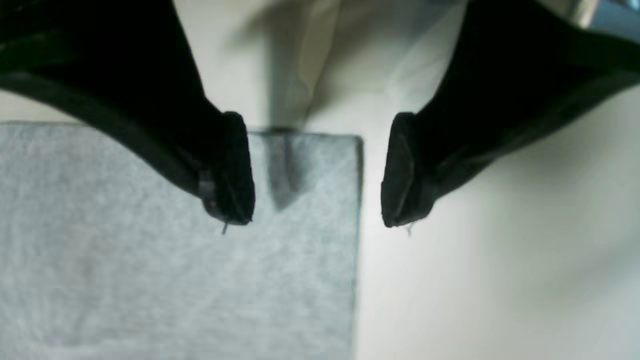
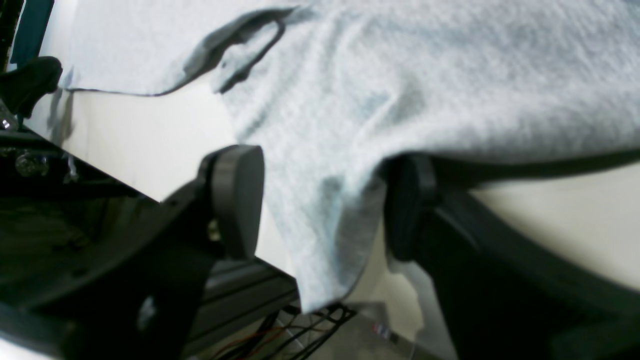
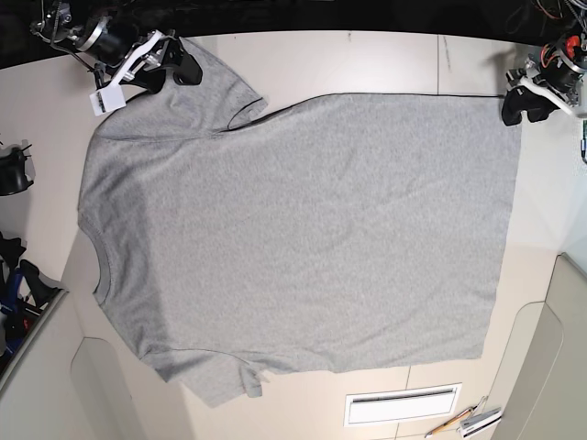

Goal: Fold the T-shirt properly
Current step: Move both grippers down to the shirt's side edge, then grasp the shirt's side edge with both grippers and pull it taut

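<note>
With my left gripper (image 1: pixel 317 175) spread wide over the T-shirt (image 3: pixel 303 238) hem corner and my right gripper (image 2: pixel 320 210) gaping around the sleeve, holding nothing, I should pinch both squarely before lifting.

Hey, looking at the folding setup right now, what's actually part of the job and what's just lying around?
Part of the job:
T-shirt
left gripper, open at a hem corner
right gripper, open at a sleeve

Lying about:
white vent plate
pencil
table
</note>
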Robot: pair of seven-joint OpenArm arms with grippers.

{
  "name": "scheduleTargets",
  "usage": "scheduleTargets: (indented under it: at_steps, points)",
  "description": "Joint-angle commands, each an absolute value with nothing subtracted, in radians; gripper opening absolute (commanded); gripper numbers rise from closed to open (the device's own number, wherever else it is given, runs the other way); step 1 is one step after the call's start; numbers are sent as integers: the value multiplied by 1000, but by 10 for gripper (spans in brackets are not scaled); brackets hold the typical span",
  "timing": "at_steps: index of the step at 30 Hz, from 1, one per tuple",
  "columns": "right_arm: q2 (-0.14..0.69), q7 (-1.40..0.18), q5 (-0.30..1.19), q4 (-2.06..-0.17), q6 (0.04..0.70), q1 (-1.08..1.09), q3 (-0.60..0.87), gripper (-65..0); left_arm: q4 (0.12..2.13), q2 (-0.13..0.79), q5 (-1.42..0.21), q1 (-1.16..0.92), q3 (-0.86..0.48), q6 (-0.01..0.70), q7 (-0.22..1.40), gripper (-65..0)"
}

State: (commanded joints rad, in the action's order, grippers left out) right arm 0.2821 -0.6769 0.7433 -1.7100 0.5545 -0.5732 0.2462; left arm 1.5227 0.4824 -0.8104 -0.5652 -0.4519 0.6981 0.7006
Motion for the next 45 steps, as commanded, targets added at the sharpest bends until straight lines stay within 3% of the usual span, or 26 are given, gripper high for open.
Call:
scheduleTargets:
  at_steps: [2,3,6,7,17,29,38,45]
  points:
    - [279,-673,740,-1710,559,-570,246,-280,1523,482,-808,-565,-419,698,700,-269]
    - [279,-660,740,-1710,562,-571,246,-313,1523,482,-799,-565,-409,698,700,-346]
    - [279,-647,740,-1710,565,-566,246,-562,1523,482,-756,-565,-405,698,678,-614]
    - [279,-648,740,-1710,564,-562,246,-637,1523,482,-737,-565,-405,698,665,-650]
    - [232,-714,786,-1770,564,-561,276,-650,1570,501,-707,-565,-412,698,639,-650]
    - [232,-820,981,-1912,565,-602,492,-650,1785,502,-715,-579,-579,698,688,-650]
    - [232,-815,957,-1973,573,-533,519,-650,1797,535,-743,-562,-604,698,673,-650]
    - [233,-807,902,-1900,573,-395,516,-650,1717,535,-743,-458,-573,698,654,-650]
